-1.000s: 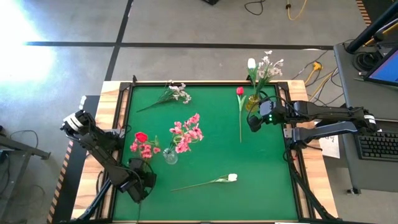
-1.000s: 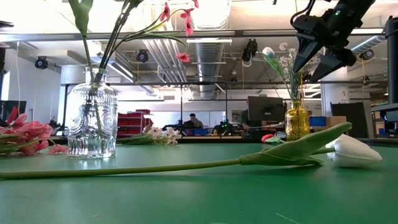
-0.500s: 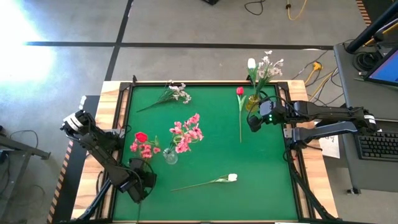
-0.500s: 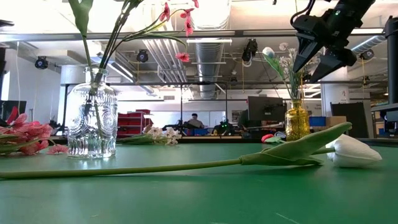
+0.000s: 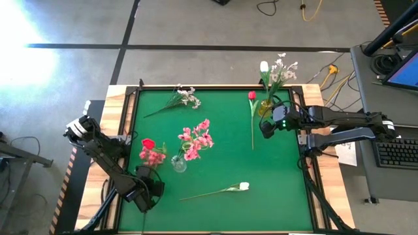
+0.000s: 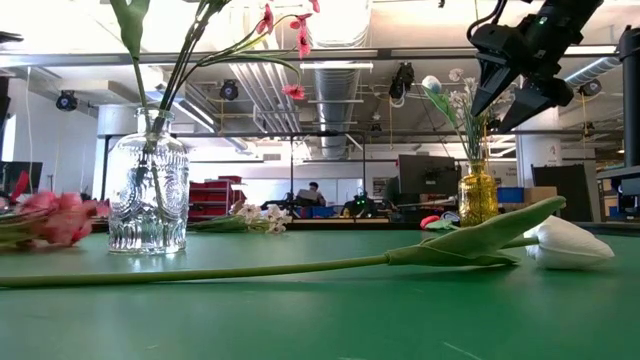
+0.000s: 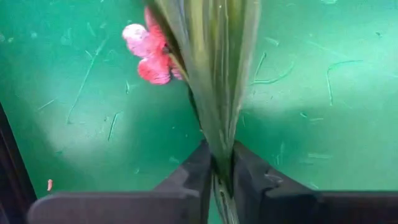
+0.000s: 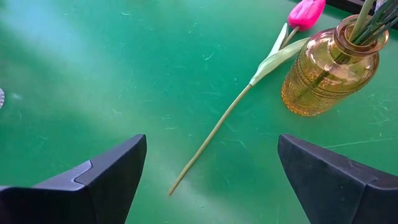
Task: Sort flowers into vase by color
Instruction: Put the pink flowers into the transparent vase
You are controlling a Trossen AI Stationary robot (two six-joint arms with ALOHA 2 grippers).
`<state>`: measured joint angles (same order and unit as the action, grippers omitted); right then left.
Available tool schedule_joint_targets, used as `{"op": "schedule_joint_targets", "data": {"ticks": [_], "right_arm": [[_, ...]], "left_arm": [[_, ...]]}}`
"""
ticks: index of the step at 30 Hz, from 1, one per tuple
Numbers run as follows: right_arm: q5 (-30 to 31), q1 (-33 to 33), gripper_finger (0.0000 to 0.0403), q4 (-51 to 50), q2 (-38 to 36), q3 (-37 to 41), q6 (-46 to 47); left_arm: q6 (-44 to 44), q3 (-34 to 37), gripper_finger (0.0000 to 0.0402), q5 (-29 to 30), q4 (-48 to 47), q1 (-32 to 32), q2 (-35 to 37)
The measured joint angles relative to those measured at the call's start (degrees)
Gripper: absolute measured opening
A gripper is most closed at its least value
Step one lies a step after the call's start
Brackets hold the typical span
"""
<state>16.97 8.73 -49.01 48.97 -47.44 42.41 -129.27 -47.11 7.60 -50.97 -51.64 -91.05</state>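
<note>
My left gripper is at the table's near left, shut on the green stem of a pink blossom spray. A red tulip lies beside the spray's blossoms. The clear glass vase holds more pink flowers. A white tulip lies on its side near the front. A pink tulip lies with its head by the amber vase, which holds white flowers. A white-blossom spray lies at the far left. My right gripper hovers open above the pink tulip's stem. My left gripper pinches the spray's green stem and leaves between its two fingers, well below the pink blossoms. The fingers slant down from above and lie across the stem. The blossom end sits low by the table; whether it is clear, I cannot tell.
Wooden rails edge the green table. Open green surface lies in the middle and along the near right. A desk with a keyboard stands beyond the right edge.
My left gripper has shut on the pink spray's stem. The spray's blossoms have stirred and shifted a little at the table's left. My right gripper has kept still and open.
</note>
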Motion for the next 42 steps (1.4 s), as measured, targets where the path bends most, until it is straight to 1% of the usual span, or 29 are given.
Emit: {"op": "schedule_joint_targets", "data": {"ticks": [3,8,11,16,21,25,31,36,42], "right_arm": [[0.0,0.0,0.0357,0.0,0.0,0.0,0.0],[0.0,0.0,0.0357,0.0,0.0,0.0,0.0],[0.0,0.0,0.0357,0.0,0.0,0.0,0.0],[0.0,0.0,0.0357,0.0,0.0,0.0,0.0],[0.0,0.0,0.0357,0.0,0.0,0.0,0.0],[0.0,0.0,0.0357,0.0,0.0,0.0,0.0],[0.0,0.0,0.0357,0.0,0.0,0.0,-0.3],[-0.2,0.0,0.0357,0.0,0.0,0.0,-0.3],[-0.5,0.0,0.0357,0.0,0.0,0.0,-0.4]], "left_arm": [[0.0,0.0,0.0005,0.4,-0.2,0.0,0.0],[0.0,-0.1,0.0003,0.5,-0.6,0.0,0.0],[0.9,-1.6,0.0003,0.5,-2.1,0.0,0.4],[1.3,-5.9,0.0002,0.5,-12.7,0.0,1.4],[2.5,-9.5,0.0001,0.7,-21.4,0.0,4.9],[0.9,-11.3,0.0001,3.9,-26.0,0.0,8.1],[-2.5,-12.2,0.0001,9.0,-28.7,0.0,13.4],[-2.4,-12.2,0.0001,11.2,-32.9,1.3,16.9],[-2.1,-12.1,0.0001,18.7,-34.9,2.0,21.3]]}}
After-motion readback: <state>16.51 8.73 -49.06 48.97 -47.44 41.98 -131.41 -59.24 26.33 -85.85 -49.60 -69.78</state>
